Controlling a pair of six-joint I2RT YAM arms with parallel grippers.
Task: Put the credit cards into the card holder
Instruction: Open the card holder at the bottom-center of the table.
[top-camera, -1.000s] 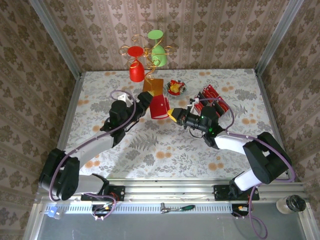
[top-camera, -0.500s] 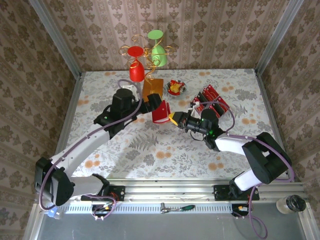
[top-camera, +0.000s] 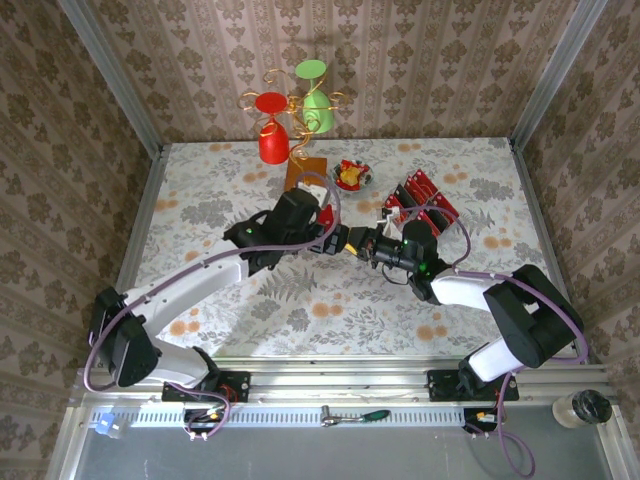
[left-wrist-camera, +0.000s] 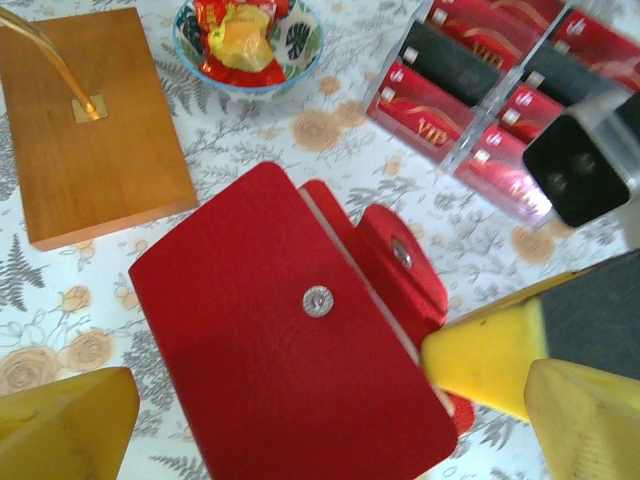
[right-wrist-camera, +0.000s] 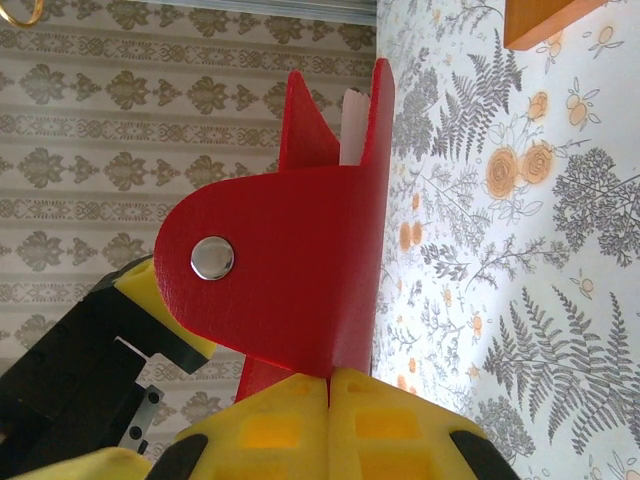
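Observation:
The red card holder (left-wrist-camera: 290, 350) hangs flat under my left gripper (left-wrist-camera: 320, 445), its snap flap (left-wrist-camera: 400, 255) folded out to the right. The left gripper's yellow fingers (left-wrist-camera: 60, 420) stand wide open on either side, apart from it. My right gripper (right-wrist-camera: 330, 385) is shut on the lower edge of the card holder (right-wrist-camera: 310, 280). From above, the two grippers meet at mid table, left gripper (top-camera: 325, 232) over the card holder (top-camera: 323, 213), right gripper (top-camera: 352, 243) beside it. The credit cards (left-wrist-camera: 480, 90), red with dark bands, sit in a clear rack (top-camera: 425, 200).
An orange wooden slab (left-wrist-camera: 90, 120) carries a wire stand with a red cup (top-camera: 272, 140) and a green cup (top-camera: 318, 110) behind the grippers. A small bowl of sweets (left-wrist-camera: 245, 35) sits between the slab and the card rack. Walls close the table's far and side edges.
My left gripper has opened wide and let go of the card holder, and the left arm has swung right over it. The right gripper stays shut on the holder.

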